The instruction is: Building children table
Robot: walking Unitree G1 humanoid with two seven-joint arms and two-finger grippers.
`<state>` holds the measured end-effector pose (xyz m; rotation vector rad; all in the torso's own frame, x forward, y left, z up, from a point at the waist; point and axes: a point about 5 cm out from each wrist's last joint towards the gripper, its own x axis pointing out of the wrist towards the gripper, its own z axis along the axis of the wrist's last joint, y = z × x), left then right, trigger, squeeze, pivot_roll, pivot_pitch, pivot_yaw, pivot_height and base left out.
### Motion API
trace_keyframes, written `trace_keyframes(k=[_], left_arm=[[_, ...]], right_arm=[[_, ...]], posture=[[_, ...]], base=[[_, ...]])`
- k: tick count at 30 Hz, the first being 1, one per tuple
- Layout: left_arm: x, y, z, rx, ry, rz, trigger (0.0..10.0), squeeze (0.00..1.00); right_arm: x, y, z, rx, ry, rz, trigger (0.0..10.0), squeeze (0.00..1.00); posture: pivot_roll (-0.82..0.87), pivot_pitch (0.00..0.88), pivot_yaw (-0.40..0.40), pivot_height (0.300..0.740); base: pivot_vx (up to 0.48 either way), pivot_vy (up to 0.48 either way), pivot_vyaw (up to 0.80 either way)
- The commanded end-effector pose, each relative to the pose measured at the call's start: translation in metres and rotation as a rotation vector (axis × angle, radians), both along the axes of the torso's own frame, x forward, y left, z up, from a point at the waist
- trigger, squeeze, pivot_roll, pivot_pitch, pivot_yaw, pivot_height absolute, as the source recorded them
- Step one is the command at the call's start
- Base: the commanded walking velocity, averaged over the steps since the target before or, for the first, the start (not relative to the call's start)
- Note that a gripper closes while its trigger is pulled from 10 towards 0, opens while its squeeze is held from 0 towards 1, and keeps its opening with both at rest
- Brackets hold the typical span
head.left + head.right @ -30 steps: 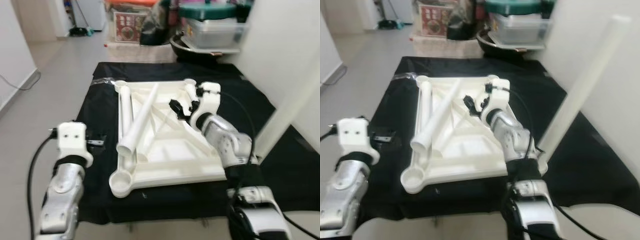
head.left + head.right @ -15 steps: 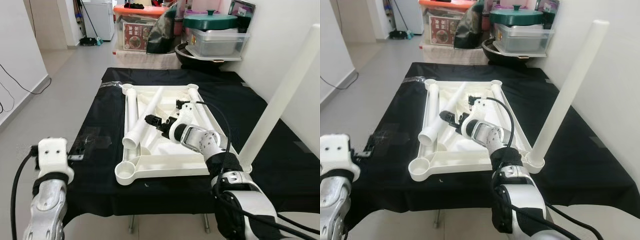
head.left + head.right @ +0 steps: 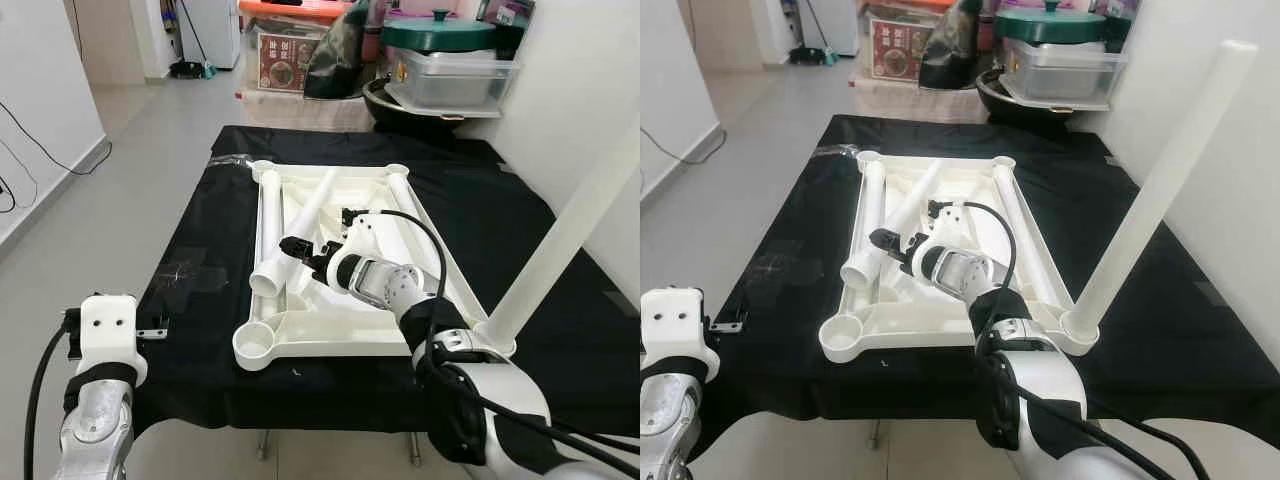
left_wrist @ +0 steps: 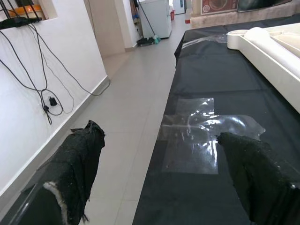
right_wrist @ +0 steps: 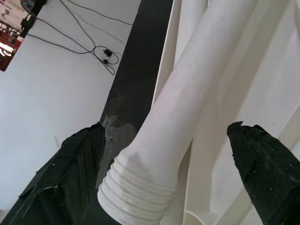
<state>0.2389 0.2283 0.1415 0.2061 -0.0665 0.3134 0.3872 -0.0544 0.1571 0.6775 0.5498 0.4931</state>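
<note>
A white table top (image 3: 372, 322) lies upside down on a black cloth. One white leg (image 3: 570, 225) stands upright in its near right corner socket. Three loose legs lie on it: one along the left rail (image 3: 268, 212), one along the right rail, one diagonal (image 3: 312, 212) with its threaded end (image 5: 136, 197) toward me. My right gripper (image 3: 302, 251) hovers over the diagonal leg (image 5: 187, 103) near that end. It is open, with a finger (image 5: 70, 173) well off to each side. My left gripper (image 4: 164, 178) is open above the cloth's left edge, holding nothing.
The black cloth (image 3: 210, 240) covers a low table and has a clear tape patch (image 4: 206, 126). Bare floor (image 3: 110, 180) and a white wall with cables (image 4: 47, 98) lie to the left. Boxes and a green-lidded pot (image 3: 440, 35) crowd the far end. A white wall (image 3: 600, 110) is close on the right.
My right gripper has swung left across the table top, from near the right rail to the diagonal leg's lower end. The head view has shifted and sharpened.
</note>
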Motion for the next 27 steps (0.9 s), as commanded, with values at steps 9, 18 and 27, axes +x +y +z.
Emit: trace_keyframes(k=[9,18,27], left_arm=[[-0.004,-0.005,-0.004,-0.005,0.008,0.012,10.0,0.0],[-0.002,-0.006,-0.005,-0.004,0.012,0.011,10.0,0.0],[0.0,-0.007,-0.005,-0.002,0.015,0.011,10.0,0.0]], right_arm=[[-0.004,0.019,-0.006,-0.075,-0.007,0.042,10.0,0.0],[-0.008,0.033,-0.011,-0.207,-0.036,0.073,10.0,0.0],[-0.008,0.043,-0.01,-0.346,-0.083,0.035,10.0,0.0]], posture=[[0.21,0.0,-0.137,0.74],[0.2,0.0,-0.136,0.74],[0.19,0.0,-0.132,0.74]], base=[[0.0,0.0,0.0],[0.0,0.0,0.0],[0.0,0.0,0.0]])
